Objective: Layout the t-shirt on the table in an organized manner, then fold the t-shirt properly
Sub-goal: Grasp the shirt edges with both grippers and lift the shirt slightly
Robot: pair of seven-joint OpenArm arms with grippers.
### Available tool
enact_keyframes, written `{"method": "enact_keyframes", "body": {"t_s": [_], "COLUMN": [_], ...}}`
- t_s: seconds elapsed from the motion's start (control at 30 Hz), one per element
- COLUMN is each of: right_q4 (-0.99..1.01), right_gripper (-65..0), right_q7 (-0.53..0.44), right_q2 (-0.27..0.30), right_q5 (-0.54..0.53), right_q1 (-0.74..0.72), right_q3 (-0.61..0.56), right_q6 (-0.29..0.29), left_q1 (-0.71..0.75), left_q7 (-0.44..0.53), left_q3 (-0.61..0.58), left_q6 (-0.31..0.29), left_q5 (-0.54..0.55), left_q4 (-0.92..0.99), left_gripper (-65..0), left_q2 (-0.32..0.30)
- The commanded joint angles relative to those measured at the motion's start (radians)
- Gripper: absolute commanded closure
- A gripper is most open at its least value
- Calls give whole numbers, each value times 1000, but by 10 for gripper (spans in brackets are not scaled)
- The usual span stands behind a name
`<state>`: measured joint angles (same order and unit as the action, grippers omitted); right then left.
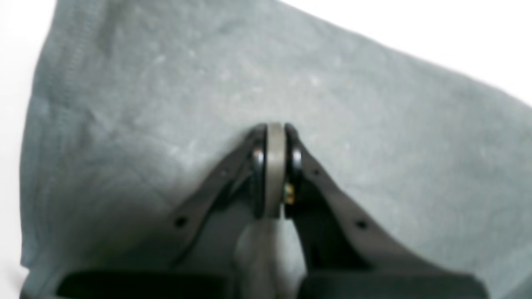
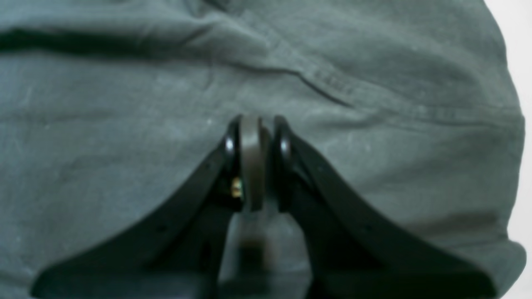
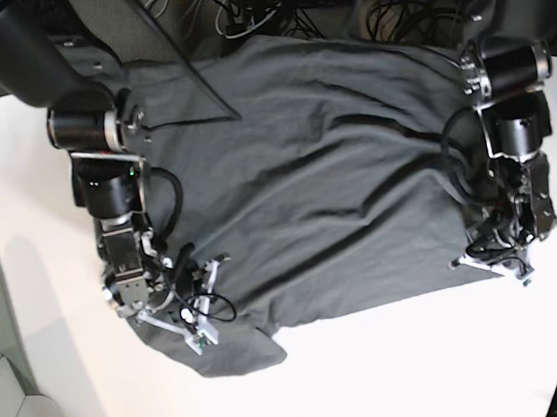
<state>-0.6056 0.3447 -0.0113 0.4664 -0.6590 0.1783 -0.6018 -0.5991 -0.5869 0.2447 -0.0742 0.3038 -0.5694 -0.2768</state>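
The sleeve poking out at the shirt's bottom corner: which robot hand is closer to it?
Right. The right gripper sits just above that sleeve of the t-shirt; the left gripper is at the opposite side edge.

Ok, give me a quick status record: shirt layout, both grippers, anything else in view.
garment: t-shirt, spread over the table, wrinkled, not yet folded
left gripper: shut, low over the cloth at the shirt's edge, no cloth visible between the jaws
right gripper: shut, low over the cloth near a seam
sleeve: one sticks out at the near edge beside the right arm
background: cables behind the table
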Motion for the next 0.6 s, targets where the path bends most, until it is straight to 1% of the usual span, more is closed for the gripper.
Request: {"method": "enact_keyframes", "body": {"t_s": [0.0, 0.07, 0.23, 0.33, 0.5, 0.57], "right_q4": [-15, -18, -21, -21, -23, -23], "right_gripper": [-69, -69, -69, -69, -68, -66], "right_q7": [-9, -8, -9, -8, -6, -5], "right_q2": [3, 14, 24, 37, 52, 72], "right_q5": [-5, -5, -5, -5, -4, -4], "right_q1": [-31, -21, -9, -9, -9, -9], "right_q3": [0, 0, 0, 0, 0, 2], "right_q6": [4, 4, 4, 4, 4, 6], "left_q1": [-32, -45, -94, -129, -201, -209], "left_q7": [21, 63, 224, 327, 511, 578], "left_q3": [0, -5, -137, -198, -265, -311], "left_q6": [0, 0, 0, 0, -2, -2], "left_q5": [1, 1, 4, 2, 2, 2], "left_q4": [12, 48, 154, 219, 351, 365], "left_gripper": [0, 0, 0, 0, 0, 0], "left_q2": [-8, -8, -3, 27, 69, 78]}}
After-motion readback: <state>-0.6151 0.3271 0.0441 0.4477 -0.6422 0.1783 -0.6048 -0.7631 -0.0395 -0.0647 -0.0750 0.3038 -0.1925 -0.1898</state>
